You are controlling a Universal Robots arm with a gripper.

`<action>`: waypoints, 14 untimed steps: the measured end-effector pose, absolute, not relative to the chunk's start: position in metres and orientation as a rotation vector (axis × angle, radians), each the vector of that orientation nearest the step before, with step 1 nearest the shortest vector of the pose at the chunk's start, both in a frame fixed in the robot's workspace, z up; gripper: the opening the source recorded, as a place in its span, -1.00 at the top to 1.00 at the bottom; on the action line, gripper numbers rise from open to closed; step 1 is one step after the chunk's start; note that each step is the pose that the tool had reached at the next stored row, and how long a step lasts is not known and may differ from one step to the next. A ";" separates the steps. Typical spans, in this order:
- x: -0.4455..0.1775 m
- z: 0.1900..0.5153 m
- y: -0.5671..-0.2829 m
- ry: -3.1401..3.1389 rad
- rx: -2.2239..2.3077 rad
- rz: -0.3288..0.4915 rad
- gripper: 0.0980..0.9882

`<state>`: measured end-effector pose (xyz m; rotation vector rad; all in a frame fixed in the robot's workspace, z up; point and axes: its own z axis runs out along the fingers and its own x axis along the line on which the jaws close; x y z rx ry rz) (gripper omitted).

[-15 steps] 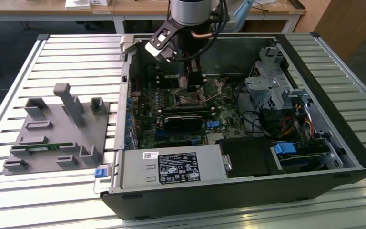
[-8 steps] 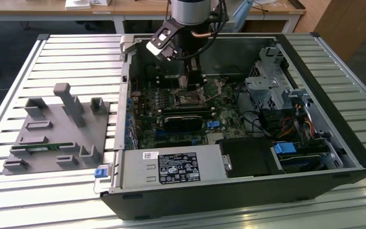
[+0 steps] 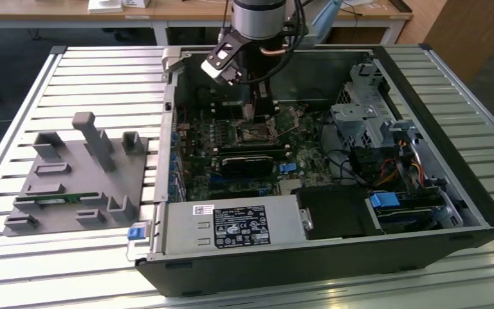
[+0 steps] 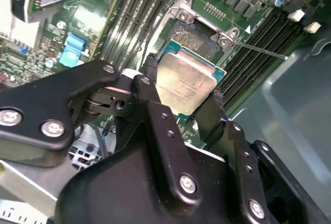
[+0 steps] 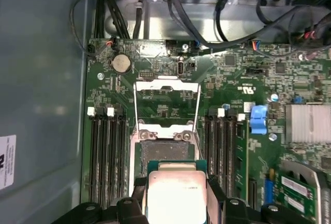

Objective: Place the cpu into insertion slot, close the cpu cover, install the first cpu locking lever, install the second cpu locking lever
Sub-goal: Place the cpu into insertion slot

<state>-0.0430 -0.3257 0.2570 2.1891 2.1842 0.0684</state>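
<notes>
Gripping the cpu (image 4: pixel 186 79) by two opposite edges, the claw (image 4: pixel 184 83) hangs over the open insertion slot (image 4: pixel 194 35).

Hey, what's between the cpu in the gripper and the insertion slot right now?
Nothing: in the first wrist view the stretch from the cpu, clamped in the gripper, to the insertion slot is bare, and the cpu cover is swung open beyond it.

Pincer (image 3: pixel 256 116) above the insertion slot (image 3: pixel 256 136), inside case (image 3: pixel 457 193)
</notes>
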 end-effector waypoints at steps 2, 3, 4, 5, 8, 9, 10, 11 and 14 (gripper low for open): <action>-0.041 0.253 -0.325 2.185 2.190 0.066 0.00; -0.040 0.252 -0.325 2.186 2.191 0.065 0.00; -0.039 0.250 -0.324 2.187 2.192 0.063 0.00; -0.038 0.249 -0.324 2.187 2.192 0.061 0.00; -0.036 0.245 -0.323 2.188 2.193 0.060 0.00; -0.036 0.244 -0.323 2.189 2.193 0.059 0.00; -0.036 0.243 -0.323 2.189 2.194 0.059 0.00; -0.035 0.242 -0.323 2.189 2.194 0.059 0.00; -0.035 0.239 -0.323 2.189 2.194 0.058 0.00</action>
